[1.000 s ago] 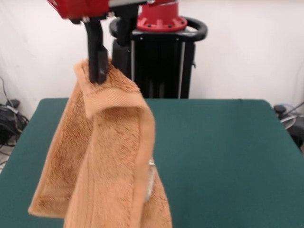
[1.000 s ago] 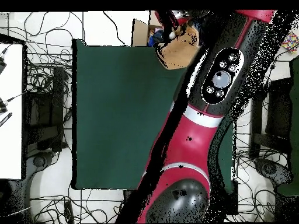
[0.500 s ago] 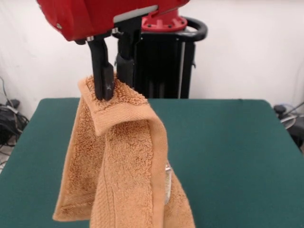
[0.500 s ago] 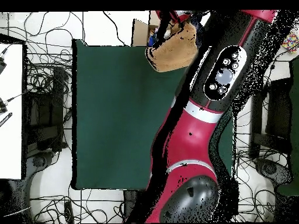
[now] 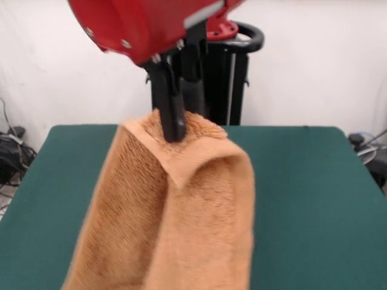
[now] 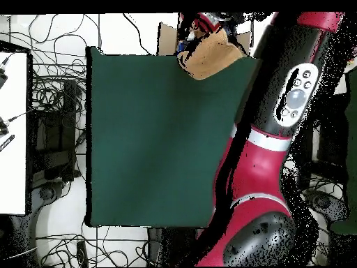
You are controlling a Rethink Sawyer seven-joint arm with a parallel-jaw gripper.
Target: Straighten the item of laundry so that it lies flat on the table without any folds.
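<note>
our gripper [image 5: 171, 124] pinches the soft orange towel [image 5: 181, 223] by its top edge. it hangs limp and folded above the green table [image 5: 302, 193]; we judge a corner the better hold.

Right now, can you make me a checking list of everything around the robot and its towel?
Surface: the table has a dark green top with nothing lying flat on it.
Job's things: the towel, orange-tan, hangs folded over itself from one pinched top edge, its lower end out of the front view.
Clutter: nothing seen on the table.
Gripper: the gripper has its jaws shut on the towel's top edge, above the table.
Cables: tangled cables on the floor beside the table.
Surroundings: white wall behind; black pedestal; the red arm stretches over one side of the table.
</note>
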